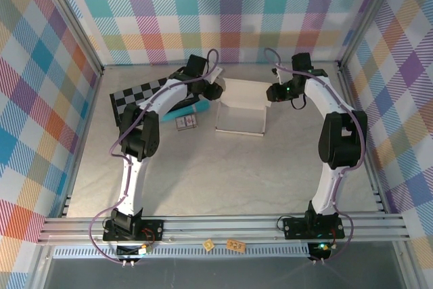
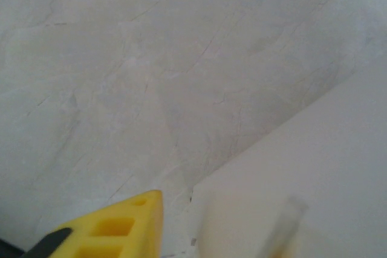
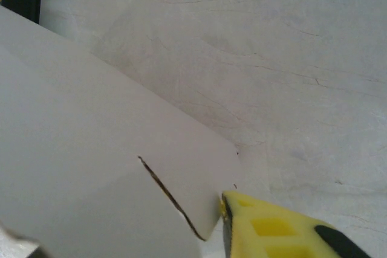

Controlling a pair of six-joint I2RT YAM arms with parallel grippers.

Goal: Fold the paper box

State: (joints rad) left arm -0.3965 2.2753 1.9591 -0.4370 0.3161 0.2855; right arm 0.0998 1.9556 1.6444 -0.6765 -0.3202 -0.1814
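**Overhead view.** The paper box [image 1: 241, 114] is lying towards the back middle of the tabletop [image 1: 223, 181], and its white card is standing partly raised along the rear. The left gripper [image 1: 218, 91] is reaching in at the box's left side and the right gripper [image 1: 272, 93] at its right side, so the box is sitting between them. A checkerboard [image 1: 139, 96] is lying at the back left, and a small printed card [image 1: 186, 122] is lying near the box's left edge, apart from it.

**Left wrist view.** A yellow finger [image 2: 115, 228] is showing just beside a corner of the box. A second, blurred finger [image 2: 287, 222] is perhaps lying across the card. These fingers are not yet clamping the card but standing apart.

**Right wrist view.** A yellow finger is touching the box's edge beside a short slit [image 3: 169, 197] in the card. Here too the fingers are not yet gripping
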